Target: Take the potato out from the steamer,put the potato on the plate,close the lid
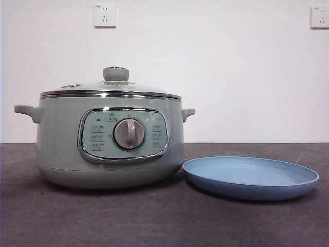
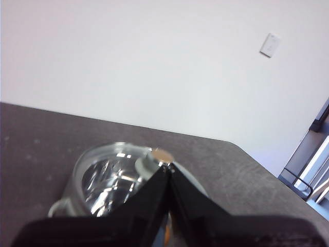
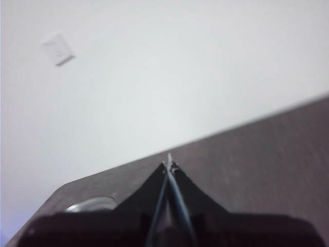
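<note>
The pale green steamer (image 1: pixel 110 139) stands at the left of the table with its glass lid (image 1: pixel 110 88) seated on the chrome rim and the green knob (image 1: pixel 115 73) on top. To its right lies the light blue plate (image 1: pixel 250 176), with nothing on it. The potato is hidden. My left gripper (image 2: pixel 167 165) is shut and hangs high above the lid (image 2: pixel 110 175), its tips close to the knob (image 2: pixel 157 157) in the left wrist view. Also shut, my right gripper (image 3: pixel 169 163) is raised over the table. Neither arm shows in the front view.
The dark table (image 1: pixel 164 221) runs to a white wall with two sockets (image 1: pixel 105 15). A curved chrome edge (image 3: pixel 91 204) shows beside the right jaws. Past the table's far corner stands a metal frame (image 2: pixel 308 164).
</note>
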